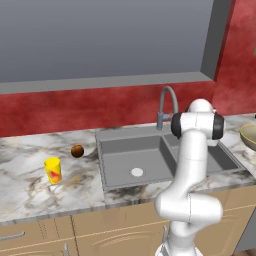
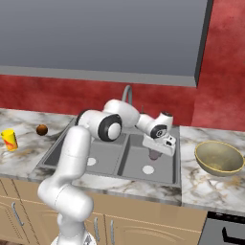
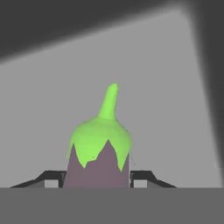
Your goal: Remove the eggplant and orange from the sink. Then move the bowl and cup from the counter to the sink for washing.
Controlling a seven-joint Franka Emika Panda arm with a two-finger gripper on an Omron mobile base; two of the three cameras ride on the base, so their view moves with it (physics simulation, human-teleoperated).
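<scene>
Marbled worktop (image 1: 30,195) carries a grey two-basin sink (image 1: 107,137). Tan bowl (image 2: 219,157) sits near its right edge, yellow cup (image 1: 53,170) and dull orange (image 1: 77,151) left. Fingers (image 3: 141,176) pinch the purple, green-capped eggplant (image 3: 99,151) over the right basin.

Tap (image 2: 127,93) arches behind right basin; sink (image 2: 125,168) walls hem pincer (image 2: 154,154).

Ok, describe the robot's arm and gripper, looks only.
The arm is glossy white, built of thick rounded tubular links with dark grey, ring-edged joint caps. No loose cables show. The gripper hangs from a boxy white hand with small dark markings; in the hand view its two fingertips are small, dark and wedge-shaped.
</scene>
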